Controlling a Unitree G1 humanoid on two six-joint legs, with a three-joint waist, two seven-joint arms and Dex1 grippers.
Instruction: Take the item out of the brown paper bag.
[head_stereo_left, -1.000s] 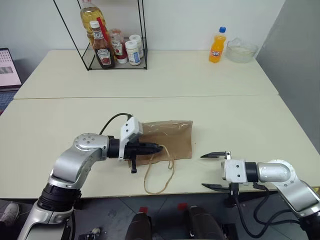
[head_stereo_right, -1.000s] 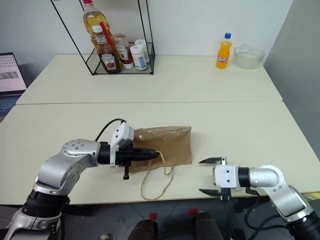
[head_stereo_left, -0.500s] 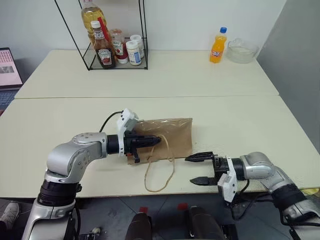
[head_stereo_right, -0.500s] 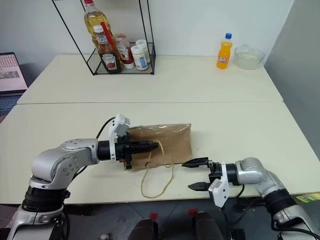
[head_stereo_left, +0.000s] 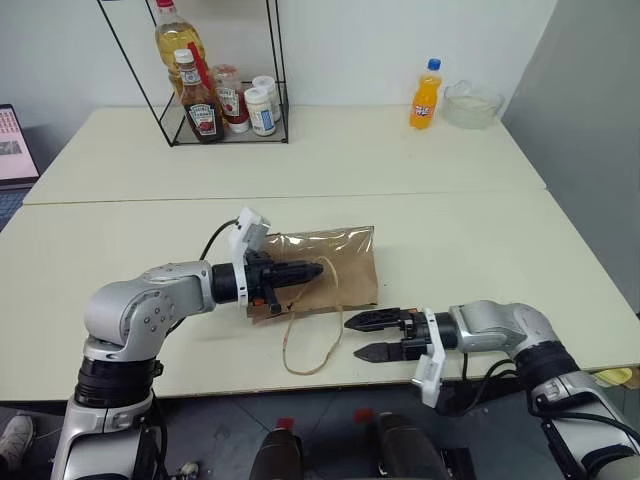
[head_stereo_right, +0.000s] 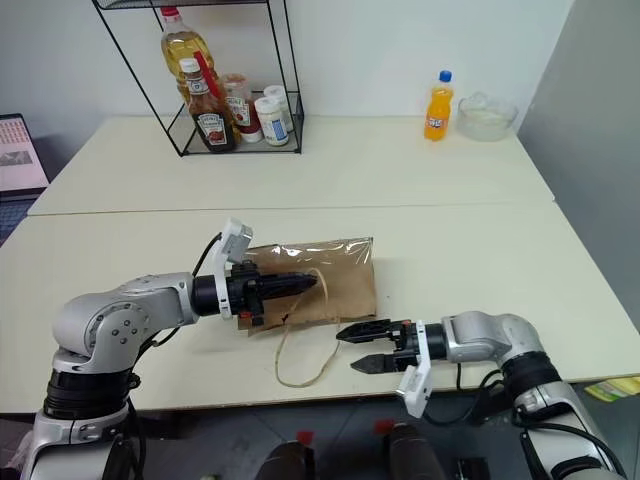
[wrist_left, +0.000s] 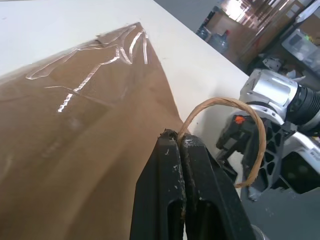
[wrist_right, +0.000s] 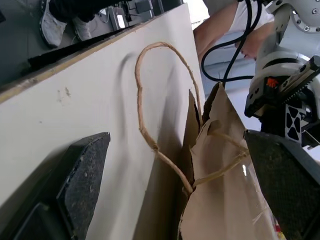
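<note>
Between my left fingertips (wrist_left: 176, 142) a tan handle (wrist_left: 227, 125) is pinched tight, the fingers pressed together on the far end of the loop, away from where it leaves the bag (head_stereo_left: 335, 262), so the top sheet of paper at the mouth is raised a little off the table (head_stereo_left: 470, 235). Near the table's front edge my right gripper (head_stereo_left: 362, 337) lies almost level, jaws spread wide and holding nothing, tips aimed at the mouth and just short of it, beside the second handle (head_stereo_left: 308, 352), which trails loose over the tabletop toward the edge. The bag lies flat on its side with the mouth toward the front, and the right wrist view looks straight into that narrow slit between the two sheets. The cola bottle I judge to be inside, since the paper hides it and only a faint bulge hints at it. To do this well I should hold the handle up and slightly back so the slit gapes wider, then take the loose second handle with the right gripper to pull the mouth open. Jaws should stay wide until they straddle that loose handle, then close on it before going for the bottle. Pulling too hard on the handle could drag the whole bag or tear the paper.
</note>
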